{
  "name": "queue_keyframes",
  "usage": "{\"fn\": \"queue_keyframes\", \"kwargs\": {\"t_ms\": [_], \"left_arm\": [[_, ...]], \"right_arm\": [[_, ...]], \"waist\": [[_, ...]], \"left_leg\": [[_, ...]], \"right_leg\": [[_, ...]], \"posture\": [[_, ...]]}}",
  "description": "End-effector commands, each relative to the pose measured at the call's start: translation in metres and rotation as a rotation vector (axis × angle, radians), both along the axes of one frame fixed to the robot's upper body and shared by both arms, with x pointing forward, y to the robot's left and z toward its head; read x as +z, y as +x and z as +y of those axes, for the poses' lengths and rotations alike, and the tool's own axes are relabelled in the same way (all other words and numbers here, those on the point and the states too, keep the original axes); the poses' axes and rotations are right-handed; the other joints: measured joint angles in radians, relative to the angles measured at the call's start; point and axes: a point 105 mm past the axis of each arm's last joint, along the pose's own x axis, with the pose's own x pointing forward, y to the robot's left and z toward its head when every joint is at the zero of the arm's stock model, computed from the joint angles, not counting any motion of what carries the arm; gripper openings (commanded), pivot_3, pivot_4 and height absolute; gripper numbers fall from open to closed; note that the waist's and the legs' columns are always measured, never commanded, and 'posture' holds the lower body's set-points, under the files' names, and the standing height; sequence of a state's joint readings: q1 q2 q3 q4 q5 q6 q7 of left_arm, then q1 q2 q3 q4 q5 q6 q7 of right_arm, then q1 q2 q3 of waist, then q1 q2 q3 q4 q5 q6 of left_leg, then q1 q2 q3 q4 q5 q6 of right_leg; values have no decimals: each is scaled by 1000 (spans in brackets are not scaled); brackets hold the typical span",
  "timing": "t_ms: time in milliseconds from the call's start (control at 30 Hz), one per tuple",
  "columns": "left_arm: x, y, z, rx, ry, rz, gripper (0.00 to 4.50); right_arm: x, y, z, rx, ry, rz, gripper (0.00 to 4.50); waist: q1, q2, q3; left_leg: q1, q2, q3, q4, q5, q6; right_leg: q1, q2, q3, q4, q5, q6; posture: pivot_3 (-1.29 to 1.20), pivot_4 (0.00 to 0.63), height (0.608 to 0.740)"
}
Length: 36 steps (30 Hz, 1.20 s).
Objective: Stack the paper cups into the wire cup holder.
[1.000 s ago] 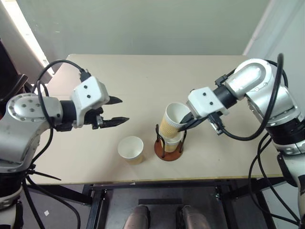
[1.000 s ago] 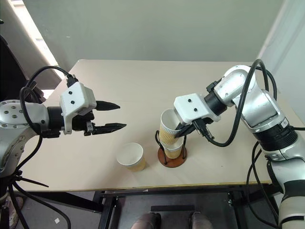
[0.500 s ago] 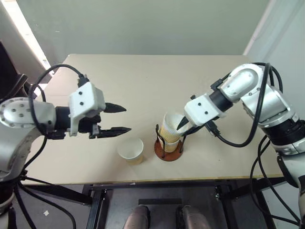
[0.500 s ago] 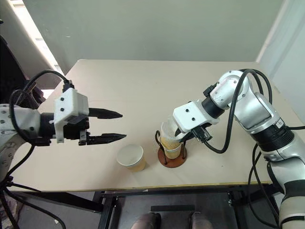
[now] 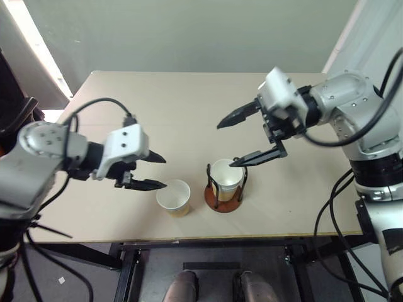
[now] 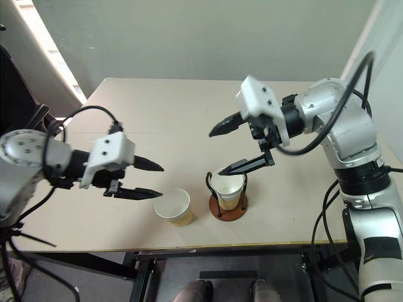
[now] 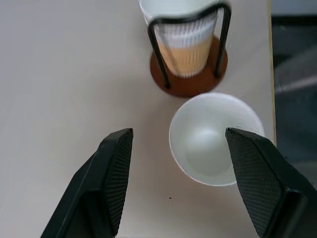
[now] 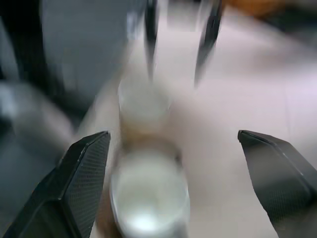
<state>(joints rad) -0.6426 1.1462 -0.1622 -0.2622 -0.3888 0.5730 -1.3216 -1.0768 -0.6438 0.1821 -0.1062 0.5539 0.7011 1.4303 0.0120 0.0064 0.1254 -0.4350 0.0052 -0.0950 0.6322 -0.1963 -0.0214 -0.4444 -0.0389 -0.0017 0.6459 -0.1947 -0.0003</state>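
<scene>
Pale walls and a plain beige desk; all the work sits toward the desk's near edge, about mid-way along it.

Wire cup holder: upright on its reddish-brown disc, close to the near edge. Nested paper cups stand inside the black loops, mouth up, white rim showing just at loop height. From the left wrist view a tan wall sits under a white band, which reads as more than one cup stacked; exact count not clear. The loops keep the stack vertical, so it needs no hand on it.

Right gripper: above the holder, fingers spread wide, nothing between them, one tip over the cup rim. Judged: clear of the stack, so the cups rest on their own.

Loose paper cup: upright on the desk, mouth up, just beside the holder toward the left edge, not touching the base as far as I can tell.

Left gripper: still well above the desk, coming down toward the loose cup, fingers apart and empty. In the left wrist view the cup lies between and beyond the two fingers. Judged: lined up for a side grasp of the last cup; that cup is not yet stacked.
</scene>
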Motion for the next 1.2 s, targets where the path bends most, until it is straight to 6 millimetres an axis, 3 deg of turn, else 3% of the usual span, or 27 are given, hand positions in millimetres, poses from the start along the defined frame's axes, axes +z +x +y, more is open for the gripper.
{"fn": "queue_keyframes", "kwargs": {"t_ms": [33,267,367,600,700,800,1000,1100,1200], "left_arm": [[-13,12,1,-8,93,11,3191],[-40,22,-2,-43,159,84,3191],[-41,25,-4,-47,149,87,2611],[-28,27,-8,-80,126,60,203],[-20,24,-9,-114,108,60,11],[-4,21,-12,-165,79,38,11],[76,37,-30,-268,-37,-143,11],[112,38,-58,-363,-122,-182,11],[117,36,-82,-460,-103,-176,11]], "right_arm": [[4,-9,-2,-25,54,52,4333],[-4,-11,-11,-100,62,62,4333],[-5,-11,-12,-115,54,55,4361],[-4,-7,-15,-156,44,30,4361],[-5,-10,-21,-169,27,31,4361],[-4,-16,-35,-186,6,38,4361],[16,-30,-68,-201,73,49,4361],[16,-29,-78,-243,75,33,4361],[18,-28,-80,-271,84,18,4361]], "waist": [[0,0,0],[0,0,0],[-1,0,0],[0,0,0],[0,0,0],[3,0,0],[18,0,0],[18,0,0],[15,0,0]], "left_leg": [[0,0,0,0,0,0],[-1,0,0,0,0,0],[0,0,0,0,0,0],[-1,0,0,1,1,2],[-1,0,0,1,1,2],[-1,0,0,1,1,2],[-7,-1,-1,7,0,4],[-6,-3,-1,10,-1,7],[-8,-4,0,14,-3,10]], "right_leg": [[0,0,0,0,0,0],[0,0,0,-1,1,2],[0,0,0,0,2,3],[0,0,0,0,3,5],[0,0,0,0,3,5],[0,0,0,-1,3,6],[0,0,0,-1,4,9],[1,-2,1,-3,5,11],[2,-3,3,-4,6,14]], "posture": [[0,150,740],[0,150,740],[0,150,740],[0,150,740],[0,150,740],[0,150,740],[0,150,740],[0,150,740],[0,150,740]]}}
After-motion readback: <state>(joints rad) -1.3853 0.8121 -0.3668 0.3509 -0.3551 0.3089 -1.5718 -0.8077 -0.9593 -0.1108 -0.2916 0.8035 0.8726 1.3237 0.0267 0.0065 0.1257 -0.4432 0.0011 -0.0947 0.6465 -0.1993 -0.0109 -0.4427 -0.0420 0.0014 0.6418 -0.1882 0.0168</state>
